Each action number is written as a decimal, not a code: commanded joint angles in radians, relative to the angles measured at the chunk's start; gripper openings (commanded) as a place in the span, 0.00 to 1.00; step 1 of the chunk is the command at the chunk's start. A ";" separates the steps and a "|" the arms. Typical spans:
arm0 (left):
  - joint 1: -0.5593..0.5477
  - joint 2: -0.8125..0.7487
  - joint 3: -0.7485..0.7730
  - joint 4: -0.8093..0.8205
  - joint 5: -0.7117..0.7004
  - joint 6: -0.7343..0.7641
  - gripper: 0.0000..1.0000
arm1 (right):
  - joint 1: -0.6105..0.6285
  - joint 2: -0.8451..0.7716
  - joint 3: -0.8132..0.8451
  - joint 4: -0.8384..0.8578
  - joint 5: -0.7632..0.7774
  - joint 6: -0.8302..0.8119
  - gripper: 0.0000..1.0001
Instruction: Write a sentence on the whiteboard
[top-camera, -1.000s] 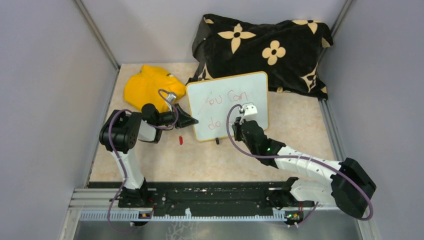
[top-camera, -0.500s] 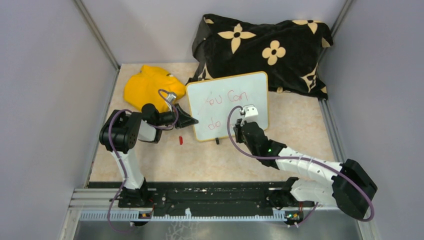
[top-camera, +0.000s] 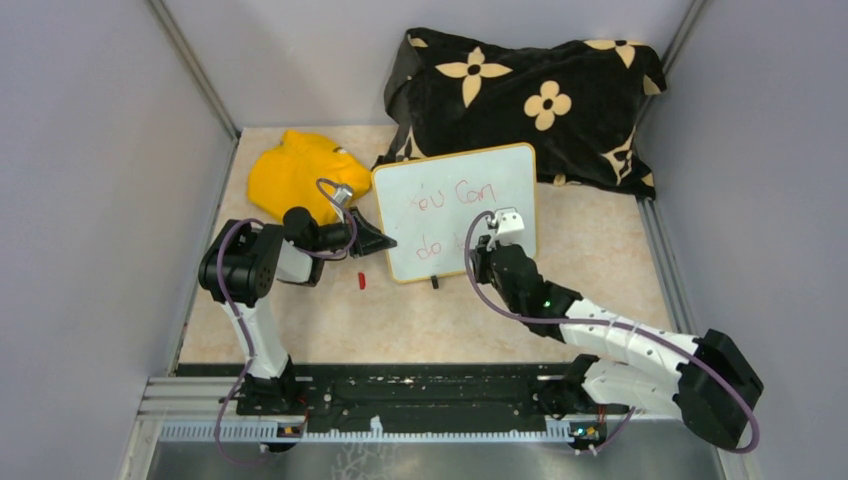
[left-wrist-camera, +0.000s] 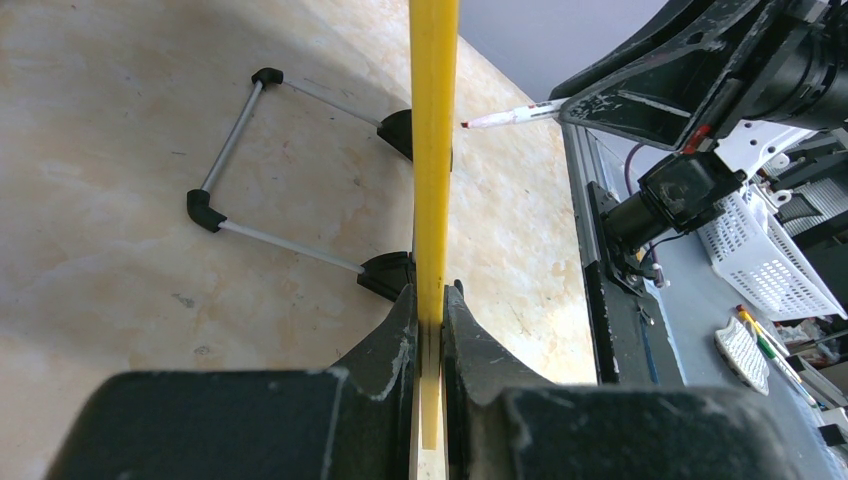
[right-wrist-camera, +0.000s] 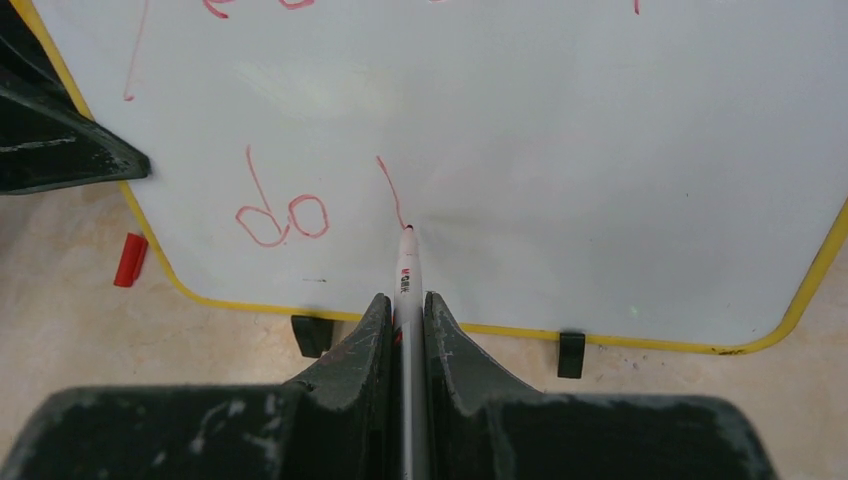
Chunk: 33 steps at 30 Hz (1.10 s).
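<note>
The whiteboard (top-camera: 500, 180) stands tilted on black clip feet, its yellow rim (left-wrist-camera: 433, 150) pinched edge-on by my shut left gripper (top-camera: 386, 241) (left-wrist-camera: 430, 297) at the board's left side. Red writing on it, the sentence (top-camera: 448, 196), reads "You Can" with "do" (right-wrist-camera: 283, 215) below and one fresh stroke (right-wrist-camera: 392, 190) to its right. My right gripper (top-camera: 480, 248) (right-wrist-camera: 405, 305) is shut on a white marker (right-wrist-camera: 406, 272) (left-wrist-camera: 510, 116). The marker's tip touches the whiteboard (right-wrist-camera: 600, 150) at the foot of that stroke.
A red marker cap (top-camera: 361, 281) (right-wrist-camera: 130, 260) lies on the table by the board's lower left corner. A yellow cloth (top-camera: 295, 175) sits behind the left arm. A black flowered cushion (top-camera: 530, 95) is behind the board. The wire stand (left-wrist-camera: 230, 150) props the board's back.
My right gripper has shifted a little right along the lower line with the marker, adding a stroke after "do". The left gripper and the board have not moved.
</note>
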 joint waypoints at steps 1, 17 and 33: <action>-0.018 -0.005 0.005 -0.037 0.018 0.023 0.00 | 0.012 -0.051 -0.011 0.095 -0.062 -0.014 0.00; -0.018 -0.004 0.005 -0.040 0.019 0.023 0.00 | 0.020 0.053 0.037 0.148 -0.060 -0.004 0.00; -0.018 -0.004 0.004 -0.040 0.019 0.024 0.00 | 0.011 0.079 0.039 0.127 0.018 0.002 0.00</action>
